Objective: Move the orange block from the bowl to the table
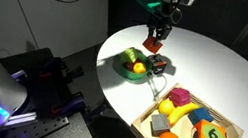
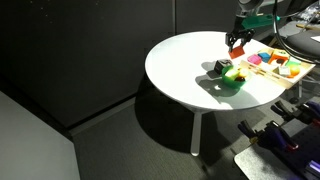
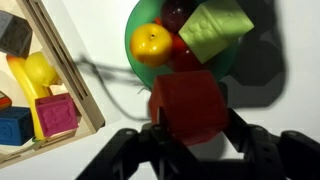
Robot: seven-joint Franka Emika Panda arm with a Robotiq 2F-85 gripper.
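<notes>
The block is out of the bowl, so this is the carry step. The gripper (image 1: 155, 34) has its fingers (image 3: 250, 145) closed on the orange block (image 3: 188, 105), one on either side, and holds it in the air above the bowl (image 1: 124, 67), over the rim and clear of what lies inside.

The next move, as I judge it, calls for a short shift sideways from the bowl to bare table (image 1: 216, 64), away from the tray (image 3: 75, 75) that lies near the bowl. Then a straight descent until the block's flat underside meets the top, and only then should the fingers part.

The block is a plain cube, matte orange-red with slightly soft edges. Its flat faces should sit steady once down. The bowl is round, shallow and dark green with a smooth surface. It holds a glossy yellow fruit (image 3: 152, 42) and a green cube (image 3: 215, 28). The table is round, white and smooth. The tray is pale wood with a raised straight rail.
</notes>
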